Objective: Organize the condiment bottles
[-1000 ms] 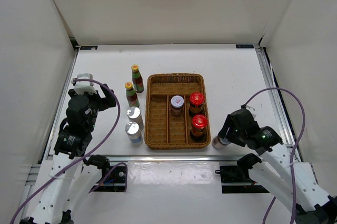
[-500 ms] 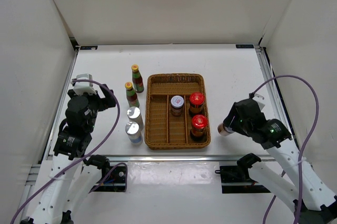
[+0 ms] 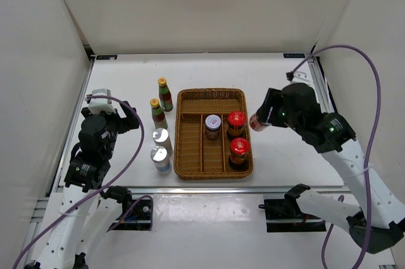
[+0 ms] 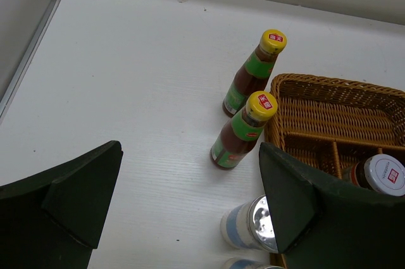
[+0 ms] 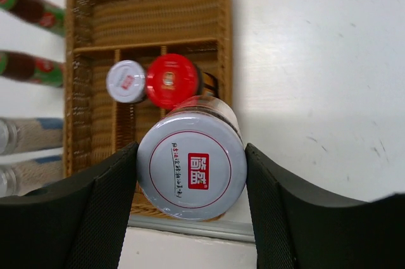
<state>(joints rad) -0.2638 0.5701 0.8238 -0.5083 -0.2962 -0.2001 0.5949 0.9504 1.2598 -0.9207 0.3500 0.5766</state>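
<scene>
My right gripper (image 3: 259, 119) (image 5: 191, 174) is shut on a silver-lidded jar (image 3: 255, 122) (image 5: 191, 164), held in the air just right of the wicker tray (image 3: 211, 93). In the tray stand a second silver-lidded jar (image 3: 212, 126) (image 5: 125, 81) and two red-lidded jars (image 3: 236, 121) (image 3: 238, 150). Left of the tray, on the table, are two yellow-capped bottles (image 3: 165, 93) (image 3: 158, 112) and two silver-topped shakers (image 3: 162, 139) (image 3: 160, 157). My left gripper (image 3: 131, 116) (image 4: 190, 212) hangs open and holds nothing, left of the bottles (image 4: 253, 73) (image 4: 243, 131) and the nearer shaker (image 4: 250, 223).
The tray's long back compartment (image 5: 152, 12) and its left slot (image 3: 190, 142) hold nothing. White walls close in the table on three sides, and a metal rail (image 3: 190, 188) runs along the near edge.
My right arm has lifted the silver-lidded jar from the table near the tray's front right corner and carried it back and up beside the tray's right rim. The left arm has stayed still.
</scene>
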